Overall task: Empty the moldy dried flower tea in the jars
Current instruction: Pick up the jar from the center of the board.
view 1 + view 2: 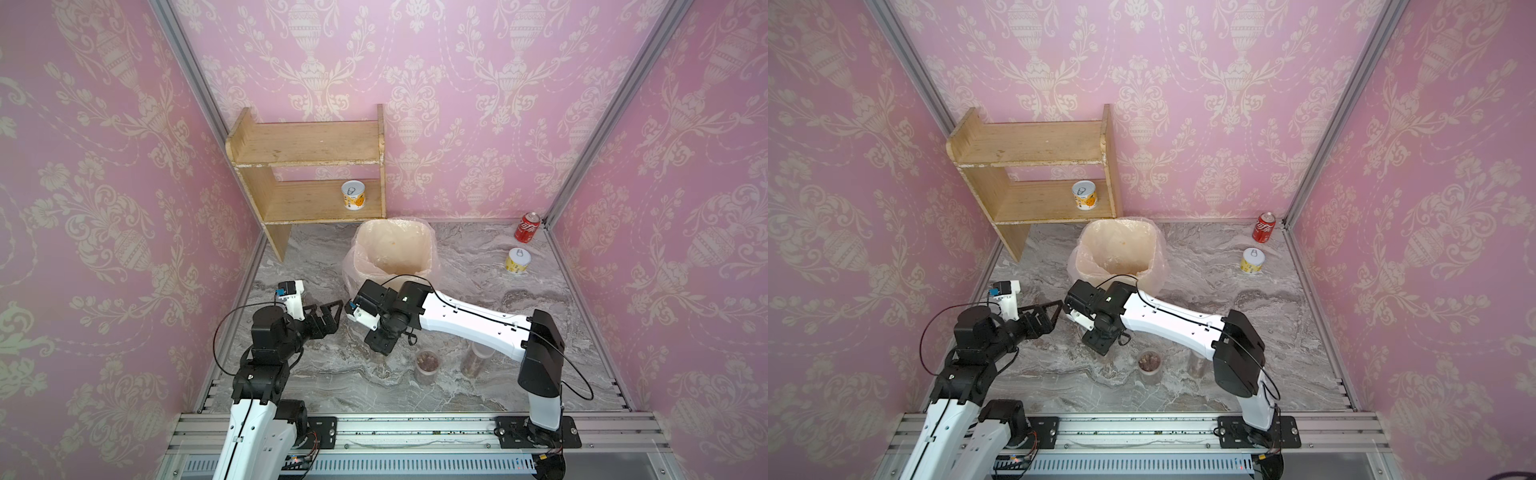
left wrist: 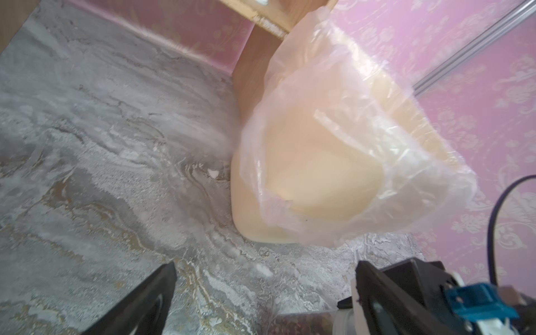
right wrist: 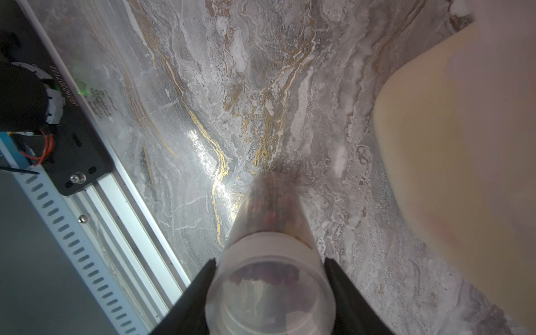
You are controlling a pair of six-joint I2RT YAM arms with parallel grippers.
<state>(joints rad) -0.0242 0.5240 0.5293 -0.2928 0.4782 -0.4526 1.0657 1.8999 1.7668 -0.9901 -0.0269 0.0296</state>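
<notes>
- While both arms hung over it, the grey marble table carried everything but one tin and the held jar.
- The wooden shelf stood at the back left, against the pink wall.
- The bin, lined with a clear plastic bag, stood just in front of the shelf, near the middle of the table.
- The right gripper pointed down just in front of the bin. In the right wrist view its two black fingers pressed against opposite sides of a whitish lid. The capped jar under that lid hung upright in the gripper, with dried flower tea showing dark through its wall.
- The left gripper hung over the table beside the right one, jaws spread wide with nothing between them.
- The taller jar stood near the front, partly under the right arm, with brownish tea inside.
- The short jar stood just to its left, apart from it, also filled with tea; whether it wore a lid could not be told.
- The red cola can stood in the back right corner.
- One yellow-white tin stood near the can, and another tin sat on the shelf's lower board.
</notes>
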